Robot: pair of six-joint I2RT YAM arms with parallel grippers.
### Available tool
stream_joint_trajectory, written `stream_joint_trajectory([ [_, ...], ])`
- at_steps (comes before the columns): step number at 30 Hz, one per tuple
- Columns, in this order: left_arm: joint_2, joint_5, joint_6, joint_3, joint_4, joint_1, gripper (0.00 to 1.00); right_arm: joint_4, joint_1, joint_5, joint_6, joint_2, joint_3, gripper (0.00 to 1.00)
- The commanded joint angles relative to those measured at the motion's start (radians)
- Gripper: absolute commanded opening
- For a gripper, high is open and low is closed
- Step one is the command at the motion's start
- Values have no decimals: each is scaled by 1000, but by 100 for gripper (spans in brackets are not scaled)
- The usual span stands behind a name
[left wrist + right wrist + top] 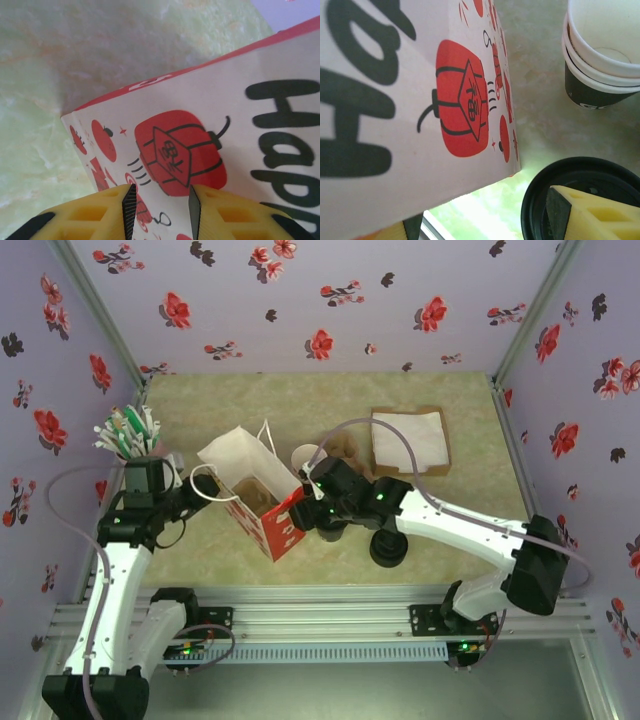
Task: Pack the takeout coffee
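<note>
Nearest the bases, the left end effector [161,210] is partly closed, with the printed wall of the red-and-white paper bag [225,150] between its pads; whether it pinches the paper cannot be told. The right end effector [484,219] is partly open, with the bag's corner between its fingers. Just beyond, on the tabletop [540,100], sits the takeout coffee [580,172], near the lidless cup stack [600,65]. A sound pick would likely grip below the lid, keeping the cup upright and clear of the bag. Its round black lid is partly behind a yellow finger, and the cup body is hidden
</note>
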Motion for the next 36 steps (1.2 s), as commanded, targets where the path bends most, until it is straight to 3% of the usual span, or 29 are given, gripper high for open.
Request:
stream_joint_trajectory([
  [1, 27, -29, 10, 18, 68, 10, 34, -1, 5, 33, -30, 34, 55, 68],
  [8, 59, -31, 22, 21, 99, 30, 34, -64, 2, 76, -39, 101, 136, 68],
  [14, 23, -30, 35, 35, 44, 40, 38, -110, 7, 57, -27, 68, 148, 70],
  [20, -12, -32, 54, 71, -54, 42, 60, -193, 16, 59, 11, -19, 122, 76],
  [29, -90, -77, 93, 121, -230, 43, 82, -365, 9, 170, 98, -94, 108, 81],
  [36, -127, -160, 124, 161, -311, 43, 88, -456, -59, 174, 170, -60, 144, 89],
])
